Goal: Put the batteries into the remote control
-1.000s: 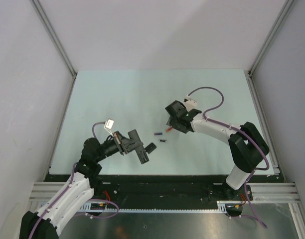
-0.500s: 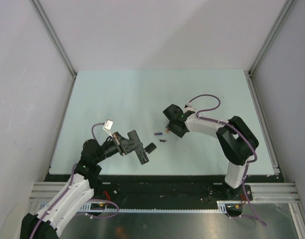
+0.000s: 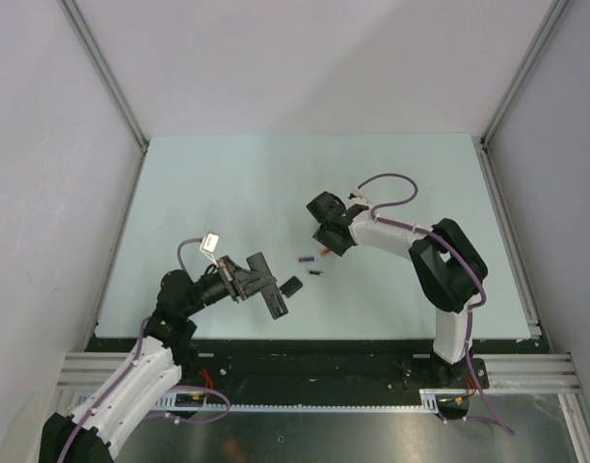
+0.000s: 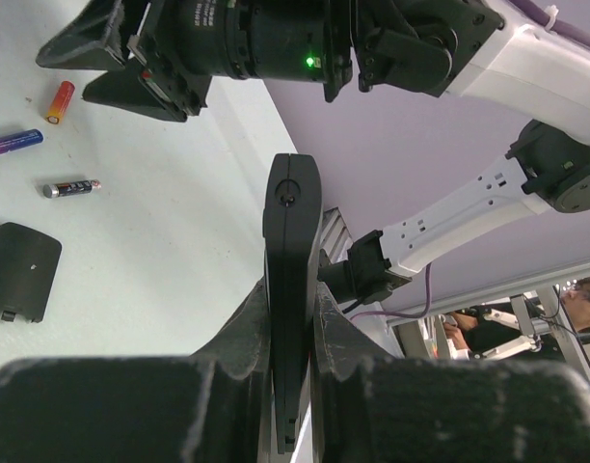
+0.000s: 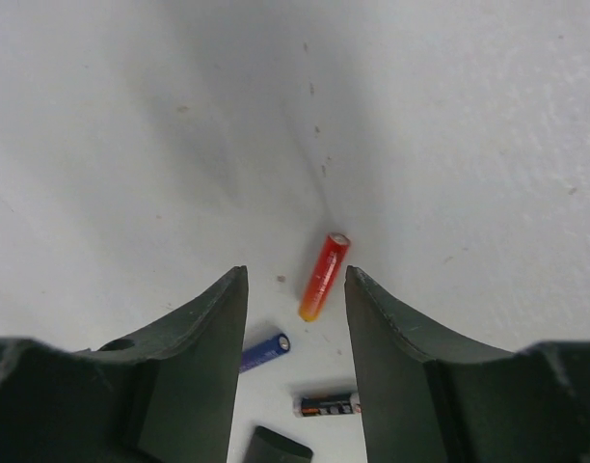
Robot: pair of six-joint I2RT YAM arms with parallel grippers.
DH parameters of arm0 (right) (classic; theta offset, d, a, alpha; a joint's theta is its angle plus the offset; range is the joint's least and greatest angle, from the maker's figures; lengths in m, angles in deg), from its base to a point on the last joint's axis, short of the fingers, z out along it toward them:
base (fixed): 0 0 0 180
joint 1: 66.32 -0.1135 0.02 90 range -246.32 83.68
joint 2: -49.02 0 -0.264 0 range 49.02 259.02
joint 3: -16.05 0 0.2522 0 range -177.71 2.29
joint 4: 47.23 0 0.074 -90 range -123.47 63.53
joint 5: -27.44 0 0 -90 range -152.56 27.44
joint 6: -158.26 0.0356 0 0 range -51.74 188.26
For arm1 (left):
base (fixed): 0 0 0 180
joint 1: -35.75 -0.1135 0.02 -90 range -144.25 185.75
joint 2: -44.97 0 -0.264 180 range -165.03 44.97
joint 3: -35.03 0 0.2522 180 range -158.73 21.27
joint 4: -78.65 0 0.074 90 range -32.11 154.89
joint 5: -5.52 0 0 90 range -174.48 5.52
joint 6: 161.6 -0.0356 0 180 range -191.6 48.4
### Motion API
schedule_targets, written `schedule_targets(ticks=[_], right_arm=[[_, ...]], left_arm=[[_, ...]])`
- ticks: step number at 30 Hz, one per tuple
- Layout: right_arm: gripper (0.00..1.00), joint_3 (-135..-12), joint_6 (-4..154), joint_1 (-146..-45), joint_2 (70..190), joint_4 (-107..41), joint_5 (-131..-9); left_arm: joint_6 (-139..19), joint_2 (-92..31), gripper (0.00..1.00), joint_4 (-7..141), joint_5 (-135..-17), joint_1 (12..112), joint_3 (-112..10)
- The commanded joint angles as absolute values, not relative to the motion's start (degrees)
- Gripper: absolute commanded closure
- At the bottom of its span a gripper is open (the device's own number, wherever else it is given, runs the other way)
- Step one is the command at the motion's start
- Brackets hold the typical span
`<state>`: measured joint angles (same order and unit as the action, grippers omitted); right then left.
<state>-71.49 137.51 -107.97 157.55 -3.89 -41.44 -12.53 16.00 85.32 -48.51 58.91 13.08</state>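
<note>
Left end effector: The left end effector is clamped tight on the slim black plastic remote control bar. One black finger presses on each long side of the bar.
Remote control: The bar is held up off the desk at the near left part. Its thin edge faces the left wrist camera. One end sticks out past the fingers.
Right end effector: The right end effector has its two dark fingers apart. It holds nothing. It points down at the desk near the middle.
Red battery: The tiny red and orange battery lies flat on the desk. From the right wrist camera it sits in the gap between the two fingers, nearer the right one, and does not touch them.
Blue battery: The tiny blue-purple battery lies flat just beside the red one, on the side toward the left arm.
Dark battery: The tiny dark battery with silver ends lies flat near the other two, a bit closer to the arms.
Cover: The small flat black plastic cover piece lies on the desk between the dark battery and the held bar, touching neither.
Desk: The pale flat desk has grey walls round it.
</note>
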Motion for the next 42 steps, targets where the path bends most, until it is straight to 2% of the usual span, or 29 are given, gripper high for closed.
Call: schedule_targets(ticks=[1,12,26,31,34,39,42], right_arm=[[0.51,-76.4,140.3,-107.7,160.2,0.4,-39.6],[0.52,-77.6,142.8,-106.8,162.0,6.1,-39.3],[0.61,-77.5,142.1,-106.4,164.9,5.8,-40.9],[0.69,-77.3,141.7,-106.5,165.3,5.7,-41.5],[0.78,-76.9,141.4,-106.7,165.4,5.4,-41.9],[1.00,-75.7,139.5,-106.4,164.9,4.3,-42.2],[1.00,-75.2,135.0,-106.2,163.5,4.0,-40.1]], left_arm=[[-11.9,16.7,1.00,87.5,-48.9,59.2,13.0],[-12.0,16.9,1.00,87.5,-48.4,59.2,12.8],[-11.7,17.5,1.00,87.5,-48.4,59.2,13.4],[-11.7,17.4,1.00,87.5,-48.3,59.2,13.6],[-11.7,17.2,1.00,87.5,-48.4,59.2,13.7],[-11.6,17.5,1.00,87.4,-48.8,59.2,13.8],[-11.5,17.5,1.00,87.5,-49.1,59.2,13.7]])
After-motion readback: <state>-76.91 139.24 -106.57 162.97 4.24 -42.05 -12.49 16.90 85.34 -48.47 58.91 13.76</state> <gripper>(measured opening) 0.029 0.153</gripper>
